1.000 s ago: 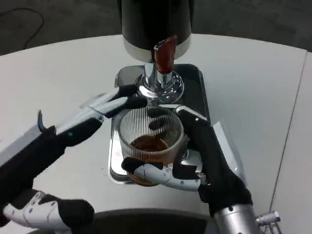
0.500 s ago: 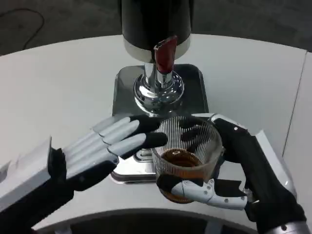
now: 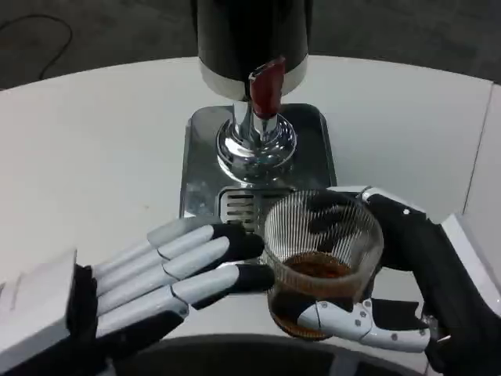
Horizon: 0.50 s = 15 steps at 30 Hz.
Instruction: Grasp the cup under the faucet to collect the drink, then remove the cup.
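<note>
Right hand (image 3: pixel 391 282) grips a ribbed clear cup (image 3: pixel 321 258) holding dark brown drink in its lower part, at the drip tray's (image 3: pixel 203 157) near edge, clear of the faucet (image 3: pixel 266 86). Left hand (image 3: pixel 168 274) lies flat beside the cup, fingers extended, holding nothing.

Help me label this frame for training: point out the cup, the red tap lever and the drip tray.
cup (image 3: pixel 322 235), head view, on its ribbed clear wall.
red tap lever (image 3: pixel 265 86), head view, on the middle of the handle.
drip tray (image 3: pixel 202 160), head view, on its bare left surface.
</note>
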Each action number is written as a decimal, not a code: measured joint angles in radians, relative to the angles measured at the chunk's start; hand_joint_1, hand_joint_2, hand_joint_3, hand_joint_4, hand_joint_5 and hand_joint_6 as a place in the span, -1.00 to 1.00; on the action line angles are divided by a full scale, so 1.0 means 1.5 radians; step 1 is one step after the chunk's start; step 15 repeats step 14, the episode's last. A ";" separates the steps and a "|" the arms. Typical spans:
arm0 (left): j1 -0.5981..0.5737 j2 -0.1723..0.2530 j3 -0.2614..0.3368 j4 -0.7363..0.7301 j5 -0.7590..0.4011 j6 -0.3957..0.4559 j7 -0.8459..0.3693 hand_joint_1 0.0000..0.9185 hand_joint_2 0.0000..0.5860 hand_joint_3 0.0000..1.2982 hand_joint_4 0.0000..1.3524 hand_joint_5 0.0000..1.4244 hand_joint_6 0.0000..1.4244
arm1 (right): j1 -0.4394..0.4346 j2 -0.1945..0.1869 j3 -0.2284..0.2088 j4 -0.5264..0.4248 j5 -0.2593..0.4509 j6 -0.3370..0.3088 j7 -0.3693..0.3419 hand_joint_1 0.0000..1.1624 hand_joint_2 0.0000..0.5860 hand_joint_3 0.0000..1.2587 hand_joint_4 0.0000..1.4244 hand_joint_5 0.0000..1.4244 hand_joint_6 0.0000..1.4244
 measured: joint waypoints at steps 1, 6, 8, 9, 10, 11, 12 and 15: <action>0.009 0.008 0.001 0.001 0.000 -0.010 0.000 -1.00 -0.63 -0.87 -1.00 -1.00 -1.00 | 0.011 -0.001 0.001 -0.009 0.004 0.001 0.004 0.56 -0.72 0.26 0.17 0.48 0.54; 0.027 0.028 0.004 0.003 0.001 -0.046 0.005 -1.00 -0.63 -0.87 -1.00 -1.00 -1.00 | 0.041 -0.010 0.005 -0.027 0.018 0.002 0.017 0.55 -0.72 0.26 0.17 0.48 0.54; 0.030 0.031 0.007 0.003 0.006 -0.057 0.006 -1.00 -0.63 -0.87 -1.00 -1.00 -1.00 | 0.044 -0.016 0.000 -0.035 0.028 0.002 0.025 0.55 -0.72 0.26 0.18 0.48 0.54; 0.031 0.032 0.010 0.003 0.013 -0.064 0.008 -1.00 -0.63 -0.87 -1.00 -1.00 -1.00 | 0.044 -0.020 -0.005 -0.039 0.035 0.002 0.031 0.55 -0.72 0.26 0.18 0.48 0.54; 0.033 0.033 0.013 0.003 0.020 -0.068 0.009 -1.00 -0.63 -0.87 -1.00 -1.00 -1.00 | 0.044 -0.023 -0.009 -0.041 0.039 0.002 0.036 0.55 -0.72 0.26 0.18 0.48 0.54; 0.034 0.035 0.016 0.003 0.028 -0.072 0.010 -1.00 -0.63 -0.87 -1.00 -1.00 -1.00 | 0.044 -0.027 -0.014 -0.044 0.041 0.004 0.042 0.55 -0.72 0.26 0.18 0.48 0.54; 0.037 0.036 0.021 0.003 0.032 -0.075 0.011 -1.00 -0.63 -0.87 -1.00 -1.00 -1.00 | 0.044 -0.037 -0.022 -0.052 0.044 0.006 0.051 0.55 -0.72 0.26 0.18 0.48 0.54; 0.039 0.040 0.025 0.003 0.046 -0.079 0.021 -1.00 -0.63 -0.87 -1.00 -1.00 -1.00 | 0.042 -0.044 -0.029 -0.063 0.049 0.009 0.058 0.54 -0.71 0.26 0.19 0.49 0.54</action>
